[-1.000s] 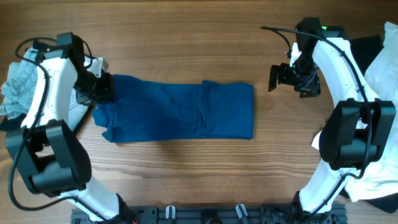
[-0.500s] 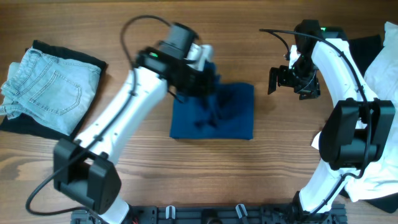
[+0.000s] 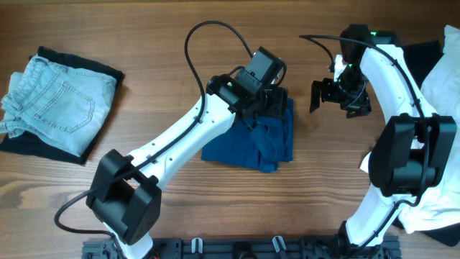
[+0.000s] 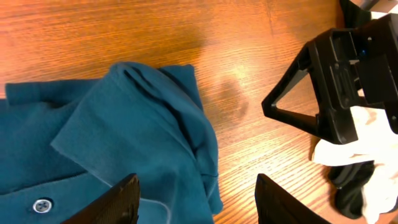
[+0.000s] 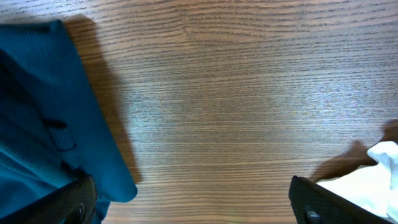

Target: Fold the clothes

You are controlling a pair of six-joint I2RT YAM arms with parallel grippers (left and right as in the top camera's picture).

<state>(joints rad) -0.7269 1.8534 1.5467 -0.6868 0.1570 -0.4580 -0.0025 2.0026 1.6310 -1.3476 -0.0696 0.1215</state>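
The blue shirt (image 3: pixel 248 147) is seen bunched on the table (image 3: pixel 180 43), just under the spread jaws of the left gripper (image 3: pixel 273 101). The right gripper (image 3: pixel 316 93), just beside the shirt, is also spread, with nothing held.

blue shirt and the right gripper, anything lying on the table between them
Nothing: only bare table separates the blue shirt from the right gripper, clearest in the overhead view.

The deep-blue shirt (image 5: pixel 43 118) lies rumpled near the middle of the wooden bench (image 5: pixel 236 93). A white garment (image 5: pixel 373 177) shows at lower right. The right gripper's (image 5: pixel 196 205) jaws stand wide apart.
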